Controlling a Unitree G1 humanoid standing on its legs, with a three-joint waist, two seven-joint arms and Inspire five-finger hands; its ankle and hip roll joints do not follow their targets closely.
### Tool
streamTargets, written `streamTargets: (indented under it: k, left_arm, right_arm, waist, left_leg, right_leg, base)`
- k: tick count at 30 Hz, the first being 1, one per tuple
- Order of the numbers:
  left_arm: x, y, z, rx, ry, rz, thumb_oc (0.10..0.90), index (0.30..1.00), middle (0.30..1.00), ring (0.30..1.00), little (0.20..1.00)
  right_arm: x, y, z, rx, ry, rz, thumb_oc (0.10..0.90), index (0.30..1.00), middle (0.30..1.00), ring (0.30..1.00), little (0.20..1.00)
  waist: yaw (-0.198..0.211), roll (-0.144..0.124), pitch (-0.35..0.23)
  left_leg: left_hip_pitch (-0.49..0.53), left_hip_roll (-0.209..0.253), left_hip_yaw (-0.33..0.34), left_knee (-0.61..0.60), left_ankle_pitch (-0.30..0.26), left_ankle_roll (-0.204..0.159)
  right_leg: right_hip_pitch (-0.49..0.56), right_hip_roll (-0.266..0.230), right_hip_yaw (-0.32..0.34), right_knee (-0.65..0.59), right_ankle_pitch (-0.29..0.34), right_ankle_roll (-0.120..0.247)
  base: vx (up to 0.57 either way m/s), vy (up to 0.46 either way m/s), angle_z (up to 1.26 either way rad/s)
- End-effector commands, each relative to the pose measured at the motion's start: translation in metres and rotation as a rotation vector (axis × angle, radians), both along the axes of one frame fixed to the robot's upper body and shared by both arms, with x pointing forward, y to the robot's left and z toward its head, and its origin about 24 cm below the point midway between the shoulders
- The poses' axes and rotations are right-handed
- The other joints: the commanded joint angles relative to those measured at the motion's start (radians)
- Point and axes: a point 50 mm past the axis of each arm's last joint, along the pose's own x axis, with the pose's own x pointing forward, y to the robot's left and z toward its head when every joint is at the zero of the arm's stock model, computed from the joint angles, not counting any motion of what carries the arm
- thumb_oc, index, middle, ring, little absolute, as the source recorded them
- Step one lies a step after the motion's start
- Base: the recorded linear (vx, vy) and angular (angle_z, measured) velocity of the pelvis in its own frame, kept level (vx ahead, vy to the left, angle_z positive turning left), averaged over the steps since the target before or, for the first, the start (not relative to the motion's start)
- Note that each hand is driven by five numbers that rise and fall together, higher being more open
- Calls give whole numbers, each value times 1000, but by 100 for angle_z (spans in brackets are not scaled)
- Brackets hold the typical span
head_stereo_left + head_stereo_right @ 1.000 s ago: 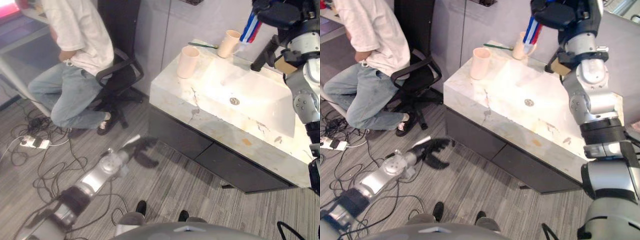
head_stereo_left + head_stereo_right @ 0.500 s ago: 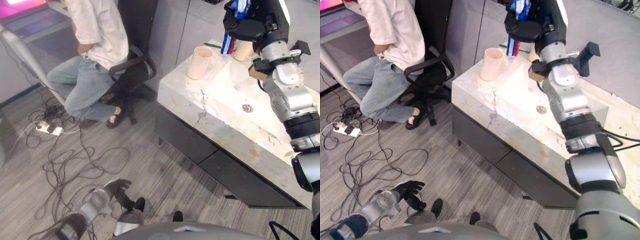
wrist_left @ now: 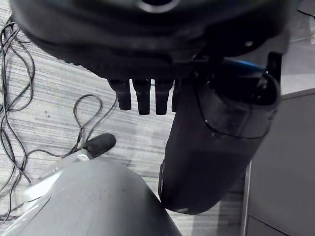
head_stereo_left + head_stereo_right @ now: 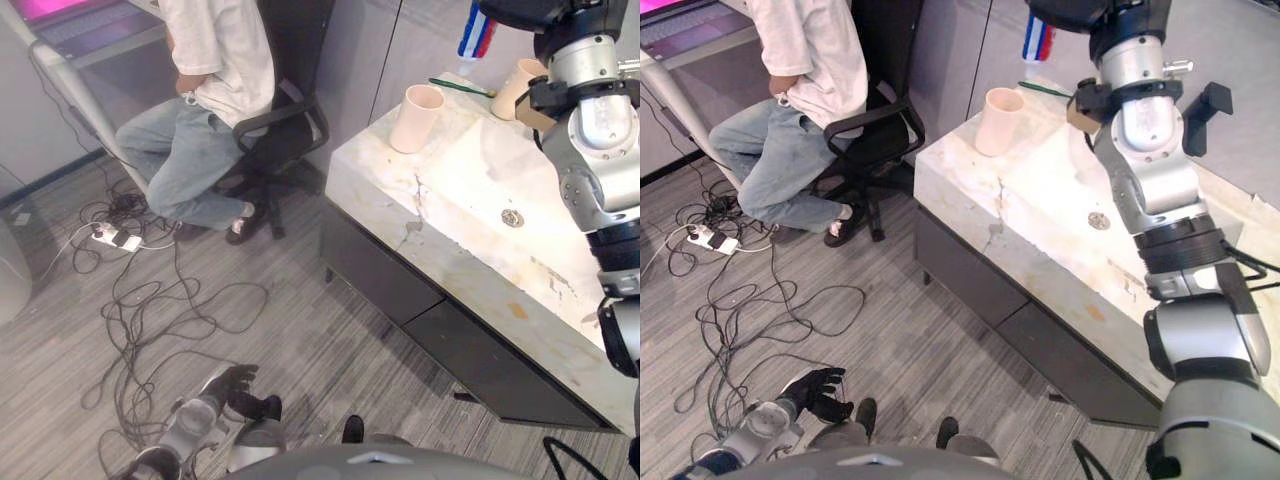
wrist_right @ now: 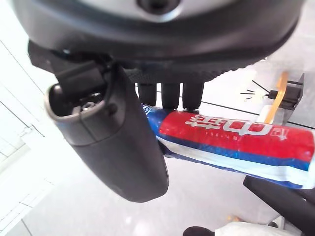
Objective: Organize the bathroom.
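My right hand (image 4: 528,10) is raised above the back of the marble sink counter (image 4: 385,185), shut on a red, white and blue toothpaste tube (image 5: 236,142). The tube (image 4: 1038,40) hangs down from the hand, above a green toothbrush (image 4: 460,87) lying between two beige cups. One cup (image 4: 415,118) stands at the counter's far left corner, the other cup (image 4: 512,88) further right. My left hand (image 4: 815,392) hangs low near the floor with relaxed fingers (image 3: 142,96), holding nothing.
A person (image 4: 215,60) sits on a black office chair (image 4: 285,140) left of the counter. Cables and a power strip (image 4: 118,238) lie across the grey floor. The basin has a drain (image 4: 512,217); dark drawers (image 4: 400,290) sit under the counter.
The camera has shifted. My right hand has moved the toothpaste tube sideways above the cups. My left arm has dropped from its outstretched pose to low beside me.
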Motion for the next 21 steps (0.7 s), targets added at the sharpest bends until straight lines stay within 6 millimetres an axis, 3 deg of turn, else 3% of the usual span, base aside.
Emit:
streamTargets:
  k: [1,12,13,14,15,16,17,18,21]
  left_arm:
    - [-19,6,-6,35,32,-21,800,900,900,900,900]
    - [-48,15,-20,118,183,-51,800,900,900,900,900]
    - [-50,16,-21,128,193,-61,800,900,900,900,900]
    - [-53,20,-21,136,213,-71,800,900,900,900,900]
    - [-54,20,-21,136,215,-70,800,900,900,900,900]
    - [-55,23,-20,153,234,-100,800,900,900,900,900]
    - [-55,23,-20,154,234,-100,800,900,900,900,900]
    - [-57,27,-21,180,262,-118,800,900,900,900,900]
    - [-54,29,-20,182,281,-125,800,900,900,900,900]
  right_arm:
    - [-27,-12,51,54,-231,-22,400,300,300,300,300]
    - [-19,-58,48,157,-161,-186,400,300,300,300,300]
    - [-19,-61,46,169,-170,-215,400,300,300,300,300]
    - [-21,-63,41,205,-194,-247,400,300,300,300,300]
    - [-22,-63,40,205,-196,-248,400,300,300,300,300]
    - [-24,-56,36,214,-221,-239,400,300,300,300,300]
    - [-25,-56,36,214,-221,-241,400,300,300,300,300]
    - [-26,-44,39,198,-251,-225,400,300,300,300,300]
    - [-28,-23,53,192,-286,-177,400,300,300,300,300]
  waist:
    - [21,2,-167]
    - [-2,7,-176]
    - [-2,10,-172]
    - [-2,19,-155]
    - [0,20,-153]
    - [3,33,-128]
    - [4,32,-130]
    - [1,28,-116]
    - [-11,20,-106]
  left_leg:
    - [7,23,-13,-15,-36,-3]
    - [6,-12,16,-15,-60,29]
    - [7,-17,15,-15,-61,36]
    - [5,-31,20,-15,-55,54]
    - [4,-32,23,-15,-53,56]
    - [10,-33,49,-15,-53,62]
    - [9,-34,50,-15,-53,62]
    - [25,-39,74,-15,-64,58]
    - [66,-50,91,-8,-97,52]
  right_leg:
    - [-71,20,67,-5,74,19]
    - [-92,-12,93,1,94,47]
    - [-95,-20,95,16,89,51]
    - [-140,-47,75,148,102,61]
    - [-155,-54,66,178,106,64]
    - [-239,-83,-4,303,159,79]
    - [-244,-84,-2,308,158,80]
    - [-284,-56,-56,294,159,92]
    - [-295,1,-89,211,131,81]
  base:
    - [-7,131,-3]
    - [40,135,-10]
    - [103,217,-23]
    - [61,161,-18]
    - [39,191,-22]
    - [-1,94,-22]
    - [70,100,-46]
    - [100,13,-66]
    - [217,-18,-76]
